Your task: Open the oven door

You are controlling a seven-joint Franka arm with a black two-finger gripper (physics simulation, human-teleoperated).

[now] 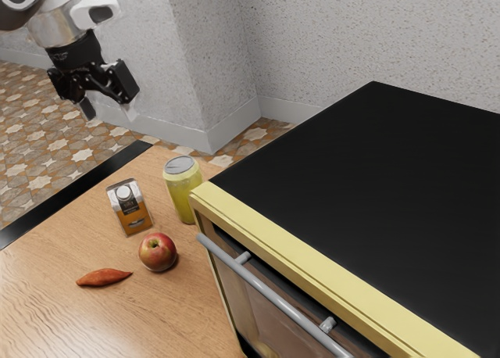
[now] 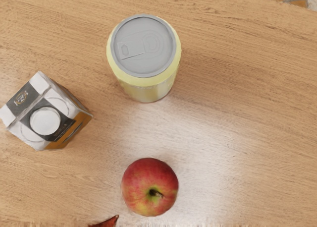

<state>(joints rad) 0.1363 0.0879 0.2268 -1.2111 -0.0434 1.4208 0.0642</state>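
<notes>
While your gripper (image 1: 109, 103) hangs high and empty, its two fingers spread well apart, the oven door (image 1: 241, 305) lies lower and toward the exterior view's right, looking shut or nearly so. Its handle (image 1: 273, 295) runs lengthwise along the door's upper edge, and you'll want to come round to that front face rather than over the black top (image 1: 359, 178). Mind the yellow can (image 1: 184, 200), upright just beside the oven's near corner; it could be knocked on a low approach. The carton (image 2: 45, 119), apple (image 2: 149, 187) and orange-red vegetable (image 1: 104, 277) lie on the table (image 1: 47, 319) too.
</notes>
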